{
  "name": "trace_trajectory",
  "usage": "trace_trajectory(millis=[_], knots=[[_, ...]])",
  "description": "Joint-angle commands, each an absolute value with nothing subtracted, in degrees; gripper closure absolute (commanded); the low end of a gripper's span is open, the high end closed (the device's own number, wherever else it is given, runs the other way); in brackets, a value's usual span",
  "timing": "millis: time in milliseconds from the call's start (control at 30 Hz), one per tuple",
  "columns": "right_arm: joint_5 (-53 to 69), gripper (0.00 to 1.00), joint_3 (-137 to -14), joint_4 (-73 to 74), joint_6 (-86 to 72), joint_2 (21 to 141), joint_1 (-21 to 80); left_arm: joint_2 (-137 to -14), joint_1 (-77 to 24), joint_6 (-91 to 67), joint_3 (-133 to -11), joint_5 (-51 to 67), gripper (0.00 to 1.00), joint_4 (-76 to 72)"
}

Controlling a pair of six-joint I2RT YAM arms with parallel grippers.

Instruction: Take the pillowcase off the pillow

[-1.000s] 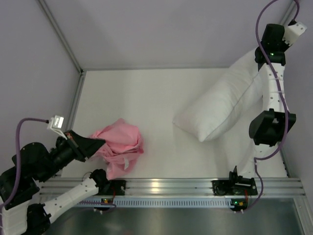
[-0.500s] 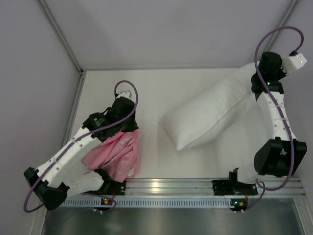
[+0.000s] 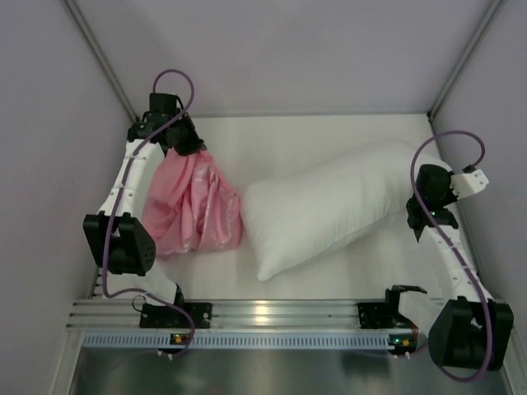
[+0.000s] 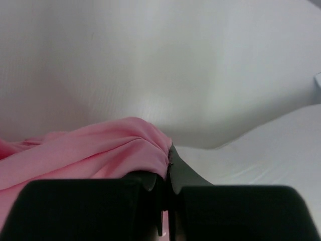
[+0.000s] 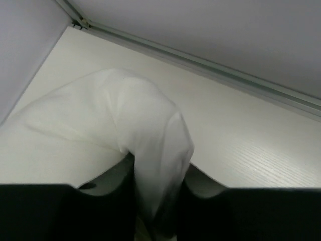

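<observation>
The plump white pillow (image 3: 329,206) lies bare across the middle of the table, its right end raised. My right gripper (image 3: 422,183) is slightly open on that end; the right wrist view shows a fold of the pillow (image 5: 150,150) pinched between its fingers. The pink pillowcase (image 3: 189,202) lies crumpled to the pillow's left, off the pillow and touching its left end. My left gripper (image 3: 185,146) is shut on the pillowcase's far end near the back left corner; the left wrist view shows pink cloth (image 4: 100,150) clamped in the closed jaws.
Pale walls with metal corner posts (image 3: 103,58) close the table at the back and both sides. A metal rail (image 3: 263,313) with the arm bases runs along the near edge.
My left gripper has swung from the near left edge to the back left corner, dragging the pillowcase back and away. My right gripper has come down and nearer, and the pillow has shifted left.
</observation>
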State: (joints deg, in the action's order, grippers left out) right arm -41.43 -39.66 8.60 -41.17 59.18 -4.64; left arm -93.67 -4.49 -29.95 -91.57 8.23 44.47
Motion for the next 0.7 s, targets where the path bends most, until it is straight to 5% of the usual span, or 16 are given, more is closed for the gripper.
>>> trace_trajectory(millis=[0, 33, 100, 133, 533, 600, 633, 667], knots=[[-36.49, 0.67, -37.45, 3.78, -38.68, 53.1, -3.34, -97.37, -3.6, -28.13, -100.62, 14.77, 1.0, 42.0], [-34.73, 0.4, -37.01, 3.95, -37.02, 50.65, -3.34, -98.6, -3.26, -28.21, -101.85, 13.98, 1.0, 42.53], [-34.71, 0.19, -37.18, 6.31, -36.65, 48.09, -3.34, -99.31, -2.55, -27.95, -103.8, 10.56, 1.0, 44.29], [-35.93, 0.01, -37.96, 7.29, -36.56, 45.99, -3.34, -99.32, -1.59, -28.04, -103.71, 9.85, 1.0, 44.56], [-29.97, 0.01, -61.26, 24.43, -30.59, 49.67, -0.54, -92.73, 2.37, -27.86, -99.31, -3.41, 0.98, 46.67], [-30.76, 0.01, -60.82, 23.21, -29.1, 48.87, 4.21, -91.85, 2.37, -27.69, -99.49, -3.96, 0.75, 47.46], [-32.76, 0.01, -60.91, 23.29, -28.83, 48.52, 5.61, -90.8, 2.37, -27.6, -99.41, -3.17, 0.4, 47.55], [-33.22, 0.01, -61.0, 23.38, -28.65, 48.52, 7.71, -90.44, 2.37, -27.68, -99.32, -2.73, 0.25, 47.64]])
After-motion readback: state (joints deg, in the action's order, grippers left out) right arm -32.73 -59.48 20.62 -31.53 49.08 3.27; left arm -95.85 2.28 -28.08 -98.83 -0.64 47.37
